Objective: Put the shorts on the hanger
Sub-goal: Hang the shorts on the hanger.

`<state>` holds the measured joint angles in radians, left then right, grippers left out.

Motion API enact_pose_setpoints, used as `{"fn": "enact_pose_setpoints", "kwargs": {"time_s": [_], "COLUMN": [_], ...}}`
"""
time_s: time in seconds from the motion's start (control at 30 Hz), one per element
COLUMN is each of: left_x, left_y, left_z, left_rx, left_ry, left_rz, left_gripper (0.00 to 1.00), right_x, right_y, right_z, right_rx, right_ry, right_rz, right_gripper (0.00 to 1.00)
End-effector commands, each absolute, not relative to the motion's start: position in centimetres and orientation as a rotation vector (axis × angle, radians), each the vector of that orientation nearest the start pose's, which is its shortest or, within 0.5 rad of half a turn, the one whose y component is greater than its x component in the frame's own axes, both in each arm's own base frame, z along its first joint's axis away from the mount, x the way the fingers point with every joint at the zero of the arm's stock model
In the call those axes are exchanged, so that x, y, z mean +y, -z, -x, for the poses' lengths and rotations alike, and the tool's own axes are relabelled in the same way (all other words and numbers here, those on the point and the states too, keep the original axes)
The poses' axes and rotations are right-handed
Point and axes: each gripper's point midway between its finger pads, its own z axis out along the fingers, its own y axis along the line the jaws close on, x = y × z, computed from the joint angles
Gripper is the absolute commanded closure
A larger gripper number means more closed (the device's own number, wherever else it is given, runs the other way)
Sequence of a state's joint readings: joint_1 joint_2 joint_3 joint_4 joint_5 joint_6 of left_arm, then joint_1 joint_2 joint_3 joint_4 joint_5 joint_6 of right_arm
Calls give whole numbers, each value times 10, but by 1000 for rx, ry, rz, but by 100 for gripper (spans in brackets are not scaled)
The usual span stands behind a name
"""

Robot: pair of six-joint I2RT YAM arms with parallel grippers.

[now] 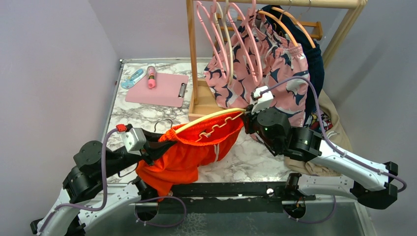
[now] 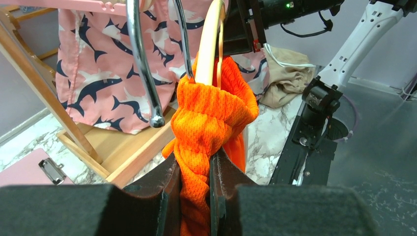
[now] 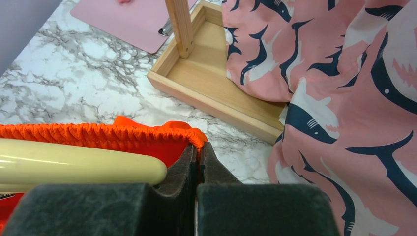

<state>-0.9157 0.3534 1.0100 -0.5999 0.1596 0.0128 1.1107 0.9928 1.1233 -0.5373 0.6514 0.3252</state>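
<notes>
shorts (image 1: 183, 158) strung between left gripper (image 2: 196, 164) and right gripper (image 3: 198, 153), hanger (image 1: 211, 117) inside them

Orange-red shorts (image 1: 189, 150) bunched, waistband stretched along pale-yellow hanger (image 1: 209, 119), held above marble table.

I see bright, even light and soft shadows. The metal hook (image 2: 142, 64) shines, and close things look fuzzy.
</notes>
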Motion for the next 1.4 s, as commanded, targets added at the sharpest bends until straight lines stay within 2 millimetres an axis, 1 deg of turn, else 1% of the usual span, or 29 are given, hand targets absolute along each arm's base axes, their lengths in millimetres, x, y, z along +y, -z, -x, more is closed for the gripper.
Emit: {"fn": "enact_pose_setpoints", "kwargs": {"time_s": [0.0, 0.3, 0.43, 0.6, 1.03, 1.2, 1.37], "left_x": [-151, -151, -153, -152, -154, -160, -170], "left_y": [-400, -386, -381, -368, -330, -323, -315], "left_z": [-86, -91, -93, -101, -115, -120, -123], "left_rx": [1255, 1302, 1318, 1373, 1492, 1520, 1537], "left_ry": [825, 791, 782, 735, 661, 650, 662], "left_rz": [-784, -798, -813, -816, -834, -847, -871], "left_gripper": [100, 100, 100, 100, 100, 100, 100], "right_x": [195, 184, 184, 182, 185, 188, 193], "right_y": [-314, -317, -322, -324, -314, -312, -308], "right_z": [-226, -227, -227, -227, -225, -224, -223], "right_rx": [1853, 1841, 1832, 1831, 1858, 1863, 1872], "right_ry": [-196, -140, -143, -131, -122, -135, -154], "right_rz": [289, 297, 305, 315, 353, 365, 380], "right_gripper": [99, 99, 99, 99, 99, 99, 99]}}
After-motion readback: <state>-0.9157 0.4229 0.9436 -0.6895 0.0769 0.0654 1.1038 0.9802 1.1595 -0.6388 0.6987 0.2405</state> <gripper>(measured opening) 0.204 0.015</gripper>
